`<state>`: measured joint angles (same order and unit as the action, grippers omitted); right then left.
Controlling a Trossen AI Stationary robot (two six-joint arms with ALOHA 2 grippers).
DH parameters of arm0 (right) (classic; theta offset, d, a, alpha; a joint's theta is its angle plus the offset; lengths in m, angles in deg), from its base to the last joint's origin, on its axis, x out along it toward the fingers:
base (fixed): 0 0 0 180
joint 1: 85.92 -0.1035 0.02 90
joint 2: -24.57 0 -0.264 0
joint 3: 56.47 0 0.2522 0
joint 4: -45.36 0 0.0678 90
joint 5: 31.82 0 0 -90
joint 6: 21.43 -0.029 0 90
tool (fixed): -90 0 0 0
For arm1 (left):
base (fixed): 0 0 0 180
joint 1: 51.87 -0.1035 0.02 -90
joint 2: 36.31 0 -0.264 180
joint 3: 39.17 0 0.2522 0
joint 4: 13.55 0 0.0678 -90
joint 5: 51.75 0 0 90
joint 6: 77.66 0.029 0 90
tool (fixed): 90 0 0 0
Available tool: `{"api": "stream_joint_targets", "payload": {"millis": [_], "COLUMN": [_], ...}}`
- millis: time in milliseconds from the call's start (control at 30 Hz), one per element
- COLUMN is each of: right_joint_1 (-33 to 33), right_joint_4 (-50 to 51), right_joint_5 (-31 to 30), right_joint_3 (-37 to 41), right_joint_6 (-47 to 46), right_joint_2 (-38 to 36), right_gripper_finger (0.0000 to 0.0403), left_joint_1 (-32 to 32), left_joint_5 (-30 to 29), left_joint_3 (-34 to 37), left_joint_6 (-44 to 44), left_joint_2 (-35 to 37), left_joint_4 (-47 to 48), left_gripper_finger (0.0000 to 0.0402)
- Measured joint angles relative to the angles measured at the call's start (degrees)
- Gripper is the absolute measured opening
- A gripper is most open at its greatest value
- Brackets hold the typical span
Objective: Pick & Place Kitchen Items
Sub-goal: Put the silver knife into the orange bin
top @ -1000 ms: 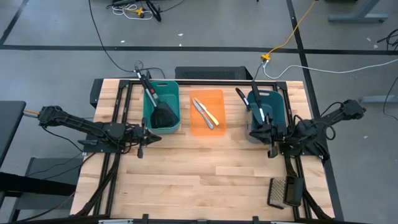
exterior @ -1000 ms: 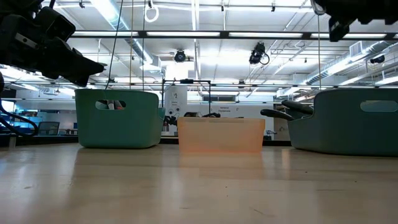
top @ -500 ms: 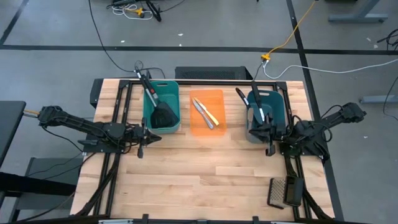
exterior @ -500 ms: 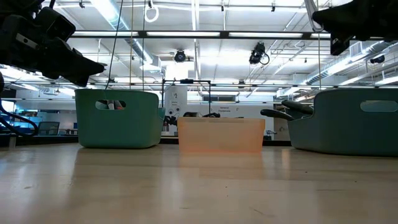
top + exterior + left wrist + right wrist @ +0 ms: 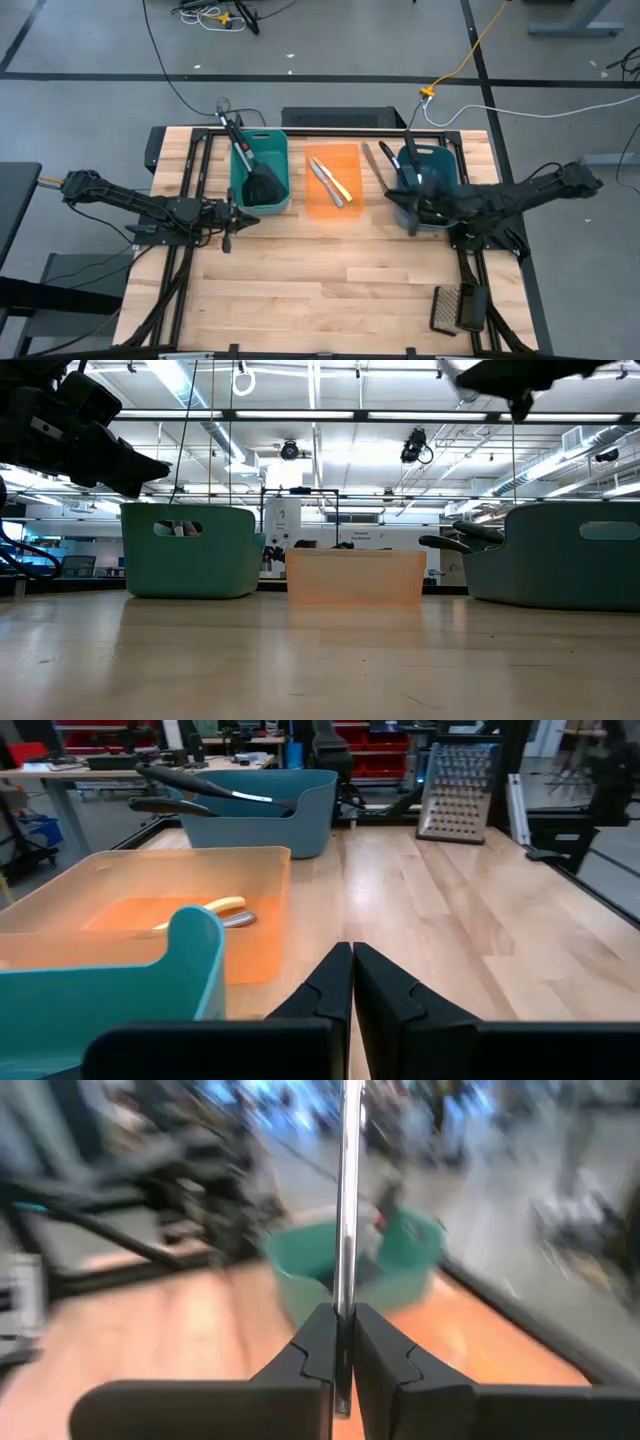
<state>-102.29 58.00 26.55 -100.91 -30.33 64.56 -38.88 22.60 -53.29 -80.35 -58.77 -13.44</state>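
Note:
My right gripper [image 5: 392, 195] [image 5: 340, 1315] is shut on a thin silver knife [image 5: 372, 163] and hovers above the blue tub's [image 5: 430, 178] left side. In the low view it [image 5: 490, 375] is a blur high above the tubs. That tub holds black long-handled ladles [image 5: 205, 792]. A silver and a pale yellow knife [image 5: 330, 180] lie flat in the orange tub [image 5: 332, 205]. A black utensil [image 5: 262, 185] rests in the teal tub [image 5: 262, 205], its handle leaning out over the far rim. My left gripper [image 5: 243, 218] [image 5: 352, 960] waits shut by the teal tub's near left corner. My right gripper pinches the silver knife between its two fingers, the blade's thin edge [image 5: 346, 1290] showing just past the fingertips. The fingers come roughly level from the table's right and lie across the knife. It is lifted clear, its free end [image 5: 366, 150] reaching toward the far edge.
The three tubs stand in a row across the table's far half. A metal grater [image 5: 455, 308] lies at the near right corner. Bare wood [image 5: 320, 280] stretches across the near half.
My right gripper has swung toward the table's left, from the blue tub's near right corner to above its left side, mostly in the last half second. It has turned as it went.

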Motion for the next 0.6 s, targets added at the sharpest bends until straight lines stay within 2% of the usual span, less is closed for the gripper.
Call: {"api": "stream_joint_targets", "payload": {"millis": [133, 267, 433, 600], "right_joint_1": [5.9, 11.1, 18.2, 22.5], "right_joint_4": [13.4, 14.4, 15.5, 18.4], "right_joint_5": [0.8, 4.1, 16.1, 20.8], "right_joint_3": [-10.9, -16.4, -21.7, -25.7], "right_joint_6": [-8.8, -11.6, -12.7, -14.6], "right_joint_2": [10.2, 18.5, 27.7, 35.9], "right_gripper_finger": [0.002, 0.002, 0.002, 0.002], "left_joint_1": [0.0, 0.0, 0.0, 0.0], "left_joint_5": [-1.5, -1.6, -1.5, -1.4], "left_joint_3": [0.0, 0.0, 0.0, 0.0], "left_joint_6": [0.0, 0.1, 0.0, 0.0], "left_joint_2": [0.0, 0.0, 0.0, 0.0], "left_joint_4": [0.0, 0.1, 0.1, 0.1], "left_gripper_finger": [0.0015, 0.0014, 0.0014, 0.0014]}}
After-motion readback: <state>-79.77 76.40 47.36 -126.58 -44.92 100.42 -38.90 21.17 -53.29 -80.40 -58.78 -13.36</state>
